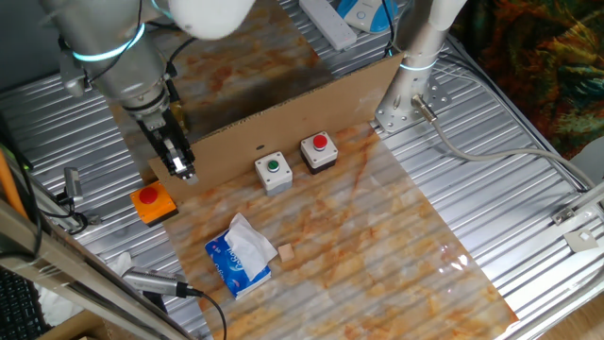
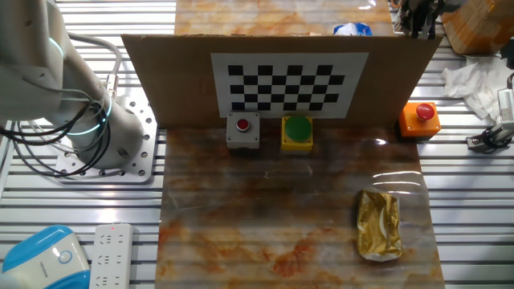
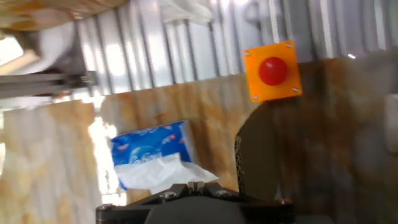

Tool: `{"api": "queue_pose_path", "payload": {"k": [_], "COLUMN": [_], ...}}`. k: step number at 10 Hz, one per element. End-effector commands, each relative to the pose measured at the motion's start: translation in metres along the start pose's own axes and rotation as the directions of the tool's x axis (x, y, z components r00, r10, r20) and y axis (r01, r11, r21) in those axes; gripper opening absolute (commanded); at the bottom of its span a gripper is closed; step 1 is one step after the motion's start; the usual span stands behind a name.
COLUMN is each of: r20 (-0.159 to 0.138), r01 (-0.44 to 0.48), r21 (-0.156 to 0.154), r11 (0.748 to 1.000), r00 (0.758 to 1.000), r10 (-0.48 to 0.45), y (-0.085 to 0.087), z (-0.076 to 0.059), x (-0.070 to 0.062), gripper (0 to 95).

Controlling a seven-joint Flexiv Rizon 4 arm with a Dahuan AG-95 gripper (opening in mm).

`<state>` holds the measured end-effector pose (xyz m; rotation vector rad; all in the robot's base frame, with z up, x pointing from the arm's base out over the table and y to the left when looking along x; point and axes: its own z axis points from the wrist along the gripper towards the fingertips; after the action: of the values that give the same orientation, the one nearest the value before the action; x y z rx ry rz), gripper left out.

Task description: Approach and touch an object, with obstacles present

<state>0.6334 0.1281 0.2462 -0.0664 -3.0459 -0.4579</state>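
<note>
Brown cardboard wall [image 1: 283,118] stands upright across the table [image 1: 396,255], just behind the red button box [image 1: 319,152] and green button box [image 1: 273,171]. At its end, near the orange button box [image 1: 153,202], hangs the gripper [image 1: 181,169]; its fingers are closed.

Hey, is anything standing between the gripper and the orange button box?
Partly: the cardboard strip ends right below the gripper, with the orange button box just past it. The hand view sees that box unblocked.

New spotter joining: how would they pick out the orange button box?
Find the upright cardboard wall across the mat. The orange button box sits past its end near the gripper. Unlike the grey and yellow boxes, it is orange with a red button, standing alone.
</note>
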Motion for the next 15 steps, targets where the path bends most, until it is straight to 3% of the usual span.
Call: {"api": "queue_pose_path", "payload": {"k": [1,2,3,4,6,11,15], "r20": [0.005,0.001,0.004,-0.003,-0.008,-0.009,-0.009], "r01": [-0.023,0.010,0.008,0.033,0.031,0.037,0.048], "r21": [-0.046,0.057,0.103,0.216,0.262,0.335,0.365], "r11": [0.999,0.998,0.995,0.976,0.965,0.941,0.930], "r00": [1.000,1.000,1.000,0.999,1.000,0.999,0.999], "r10": [0.023,-0.010,-0.009,-0.033,-0.030,-0.036,-0.048], "y": [0.0006,0.0006,0.0006,0.0006,0.0006,0.0006,0.0006], "z": [0.0004,0.0004,0.0004,0.0004,0.0004,0.0004,0.0004], "x": [-0.0011,-0.0011,-0.0011,-0.0011,-0.0011,-0.0011,-0.0011], "gripper": [0.0,0.0,0.0,0.0,0.0,0.0,0.0]}}
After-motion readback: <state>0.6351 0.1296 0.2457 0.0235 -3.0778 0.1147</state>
